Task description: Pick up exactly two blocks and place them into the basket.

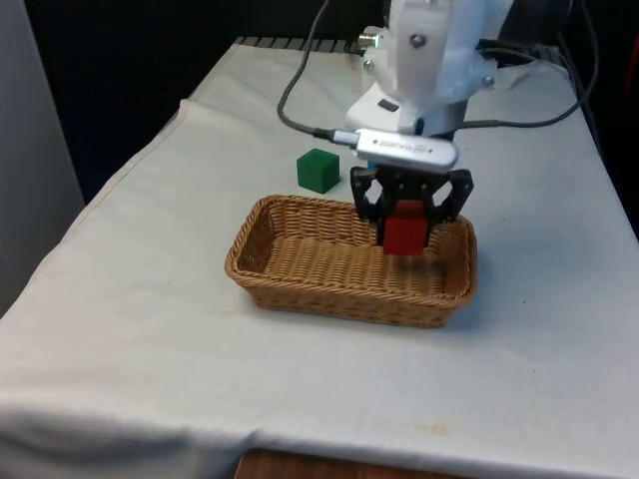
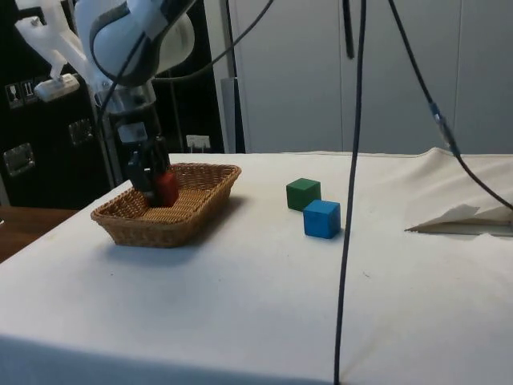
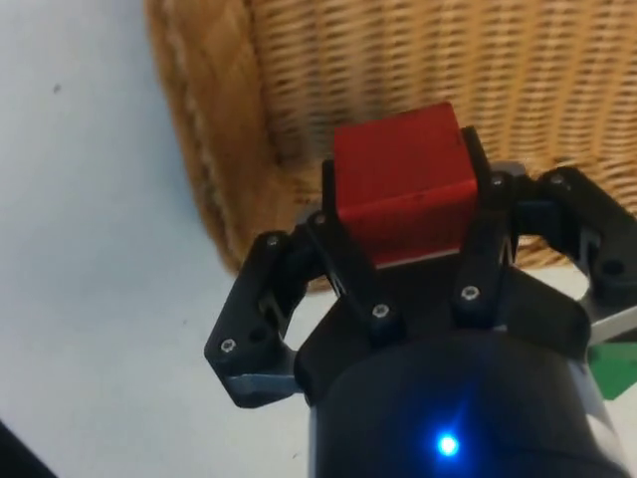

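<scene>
1. The basket (image 1: 300, 261) is an oblong wicker tray on the white tabletop (image 1: 150, 329), its long side running across the front view. The bare weave of its floor shows over most of its length, and I see no block lying on it.
2. The pincer (image 1: 406, 222) hangs over the basket's end at the front view's right, near the far rim. Its fingers are closed on a red block (image 1: 405, 232), one on each of two opposite faces.
3. In the side view the red block (image 2: 167, 188) sits at about rim height inside the basket (image 2: 192, 210), with the pincer (image 2: 156, 188) above and around it; whether the block touches the basket floor I cannot tell.
4. The wrist view shows the red block (image 3: 403, 179) gripped between the two black fingers (image 3: 343, 259), with the basket (image 3: 229, 189) wall and its woven floor beneath and white cloth beside it.
5. A green block (image 1: 319, 170) stands on the tabletop just beyond the basket's far rim, apart from it.
6. In the side view a blue block (image 2: 321, 218) stands just beside the green block (image 2: 304, 194), both well clear of the basket.
7. A silver bar on the wrist carries small dark lettering, too small to read.
</scene>
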Controlling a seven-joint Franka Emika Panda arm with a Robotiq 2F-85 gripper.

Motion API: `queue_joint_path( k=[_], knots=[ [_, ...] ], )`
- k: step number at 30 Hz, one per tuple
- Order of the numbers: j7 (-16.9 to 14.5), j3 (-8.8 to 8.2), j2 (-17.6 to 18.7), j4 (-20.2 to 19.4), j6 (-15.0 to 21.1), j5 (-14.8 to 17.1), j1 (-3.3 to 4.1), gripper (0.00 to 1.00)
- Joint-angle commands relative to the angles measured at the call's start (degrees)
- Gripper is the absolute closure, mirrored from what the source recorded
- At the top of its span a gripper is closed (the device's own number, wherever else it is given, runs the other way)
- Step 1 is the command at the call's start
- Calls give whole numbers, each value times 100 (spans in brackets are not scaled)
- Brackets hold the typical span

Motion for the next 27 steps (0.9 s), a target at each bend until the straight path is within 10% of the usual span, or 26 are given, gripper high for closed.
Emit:
queue_joint_path(
  k=[1,21,27],
  knots=[
    [-92,-11,103,69,34,34,-52,100],
    [-241,-132,493,17,751,46,-11,97],
    [-241,-132,498,-52,877,40,0,35]
  ],
)
